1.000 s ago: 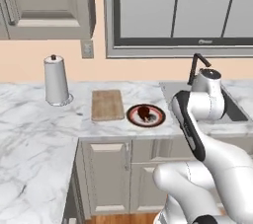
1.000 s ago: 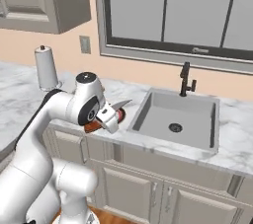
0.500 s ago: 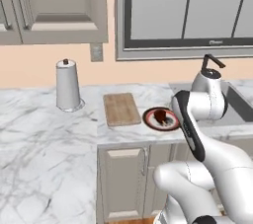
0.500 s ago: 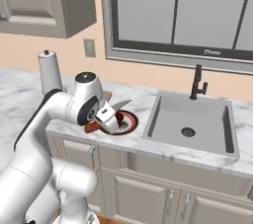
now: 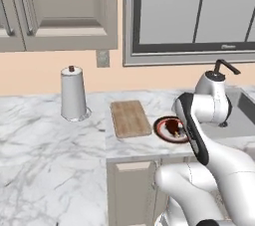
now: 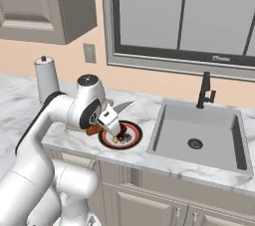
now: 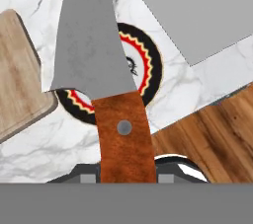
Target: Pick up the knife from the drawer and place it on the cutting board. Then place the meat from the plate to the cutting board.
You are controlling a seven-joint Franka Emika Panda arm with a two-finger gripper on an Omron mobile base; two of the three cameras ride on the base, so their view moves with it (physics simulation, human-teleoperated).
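**End effector holding knife above plate**

Left base view: board (image 5: 130, 118) on the counter (image 5: 45, 160); plate (image 5: 166, 129) with meat (image 5: 174, 126) beside it, the arm partly covering the plate.

Right base view: end effector (image 6: 110, 122) pinches the knife (image 6: 118, 108) above the plate (image 6: 128, 136).

Hand view: knife (image 7: 106, 90) gripped by its handle, blade over the plate (image 7: 148, 70); board (image 7: 20, 85) to the left.

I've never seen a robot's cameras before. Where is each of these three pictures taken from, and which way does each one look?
Left base view: behind the arm on its left, looking forward and down at the cutting board and plate; the white arm rises lower right.
Right base view: behind on its right, facing the sink; the arm rises lower left, gripper shut on the knife.
Hand view: on the hand, looking along the knife at the plate.
Both base views share the plate and the paper towel roll.
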